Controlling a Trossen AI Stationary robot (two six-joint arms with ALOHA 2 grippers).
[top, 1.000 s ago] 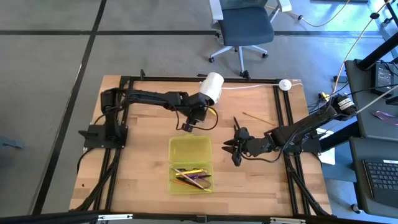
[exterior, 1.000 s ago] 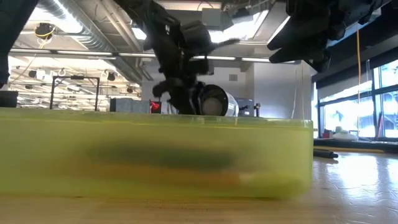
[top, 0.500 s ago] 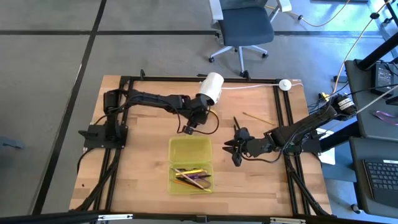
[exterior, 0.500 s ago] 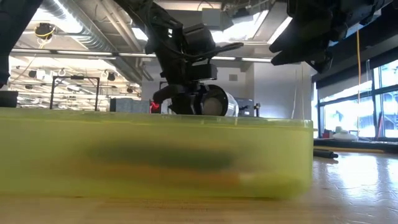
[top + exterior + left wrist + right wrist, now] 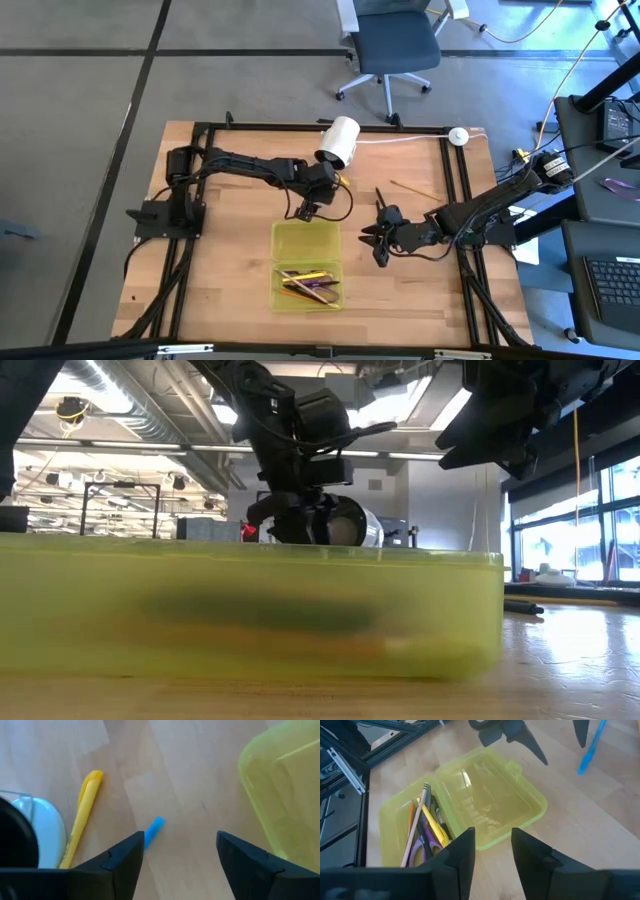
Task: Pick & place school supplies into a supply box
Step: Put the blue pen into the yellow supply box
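Observation:
The yellow-green supply box (image 5: pixel 306 262) lies open on the table, with several pens and purple-handled scissors (image 5: pixel 425 830) in its near half. My left gripper (image 5: pixel 177 855) is open and hovers just beyond the box's far edge (image 5: pixel 305 210). A blue pen (image 5: pixel 153 831) lies on the wood beside one of its fingers, its end hidden behind that finger. A yellow pen (image 5: pixel 82 825) lies by the white cylinder. My right gripper (image 5: pixel 492 855) is open and empty, to the right of the box (image 5: pixel 378 240).
A white cylinder with a cable (image 5: pixel 340 140) lies at the table's far edge. A thin wood-coloured pencil (image 5: pixel 410 188) lies on the table at the far right. Black frame rails run along the table's sides. An office chair stands on the floor beyond the table.
My left gripper has moved a little toward the table's near edge and the box, and has turned about its wrist while staying open. My right arm has kept still.

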